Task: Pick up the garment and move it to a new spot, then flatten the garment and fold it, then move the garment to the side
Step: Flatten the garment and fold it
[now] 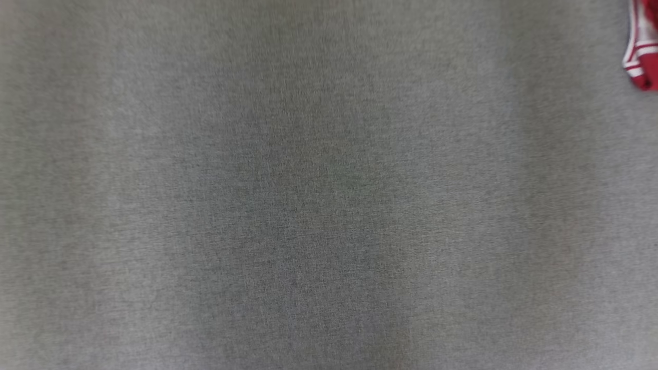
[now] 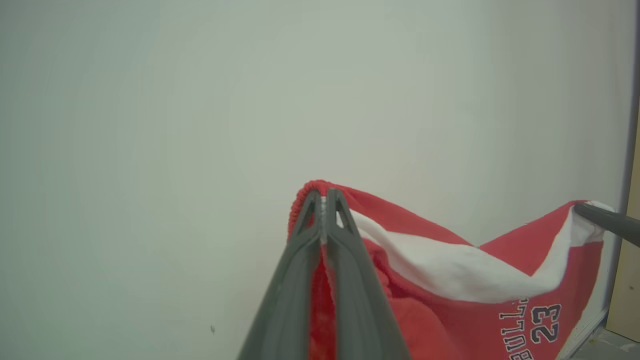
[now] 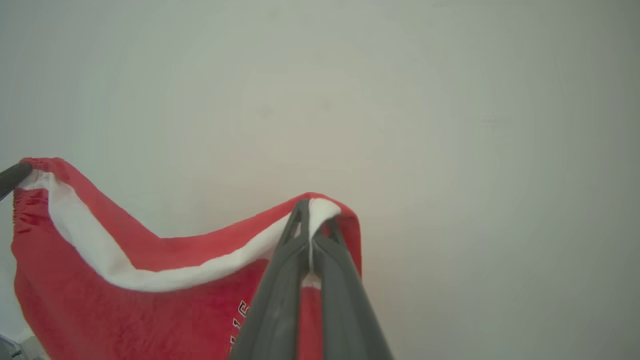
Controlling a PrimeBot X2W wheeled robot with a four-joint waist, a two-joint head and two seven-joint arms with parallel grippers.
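1. Tabletop [image 1: 308, 205], grey and woven, lies under the head camera. A red and white scrap of the garment [image 1: 642, 51] pokes in at 2 o'clock.
2. Wall [image 2: 200, 100], pale and plain, backs both wrist views.
3. In the left wrist view the garment hangs in the air from the centre out to 4 o'clock. In the right wrist view it hangs from the centre out to 8 o'clock. It is red with a broad white band under its top edge. The pick-up looks done and the carry to a new spot seems under way. Laying it down, flattening, folding and moving it aside are all left to do.
4. Its long axis is the top edge, strung from one gripper to the other and sagging in the middle. The body drops away below that edge, so the garment points downward.
5. The jaws of the left gripper [image 2: 324, 200] are pressed together on a gathered red corner of that edge. One of its fingers shows at 9 o'clock in the right wrist view.
6. The jaws of the right gripper [image 3: 311, 215] pinch the white-banded corner at the other end. One of its fingers shows at 3 o'clock in the left wrist view.
7. Dark lettering [image 2: 530, 325] with a "23" runs sideways at 5 o'clock in the left wrist view.
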